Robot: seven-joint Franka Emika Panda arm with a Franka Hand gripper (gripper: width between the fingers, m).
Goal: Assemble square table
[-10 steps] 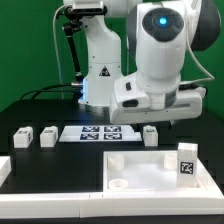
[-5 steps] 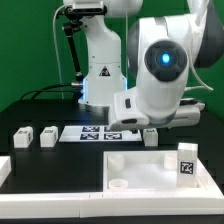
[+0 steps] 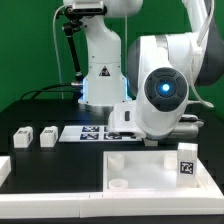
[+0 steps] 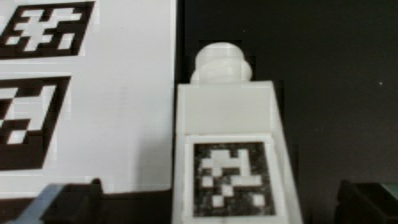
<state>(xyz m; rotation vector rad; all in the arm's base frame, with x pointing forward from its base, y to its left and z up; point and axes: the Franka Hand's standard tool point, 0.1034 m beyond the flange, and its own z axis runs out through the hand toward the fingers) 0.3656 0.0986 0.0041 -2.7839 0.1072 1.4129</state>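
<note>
The white peg leg (image 4: 226, 140) lies flat on the black table beside the marker board (image 4: 98, 90), its tag facing up and its round tip pointing away. My gripper (image 4: 210, 203) is open, with one dark finger (image 4: 57, 203) on each side of the leg's tagged end, not touching it. In the exterior view the arm's wrist (image 3: 160, 95) hides the gripper and this leg. The square slab (image 3: 150, 172) lies in front, with one leg (image 3: 186, 160) upright at its right edge. Two more legs (image 3: 22, 136) (image 3: 47, 135) lie at the exterior view's left.
The marker board (image 3: 92, 132) lies between the loose legs and the arm. White border rails (image 3: 50, 203) run along the front and left of the black table. The robot base (image 3: 100, 60) stands at the back.
The arm has swung down and toward the exterior view's left, over the leg beside the marker board, which it now hides. The other parts have not moved.
</note>
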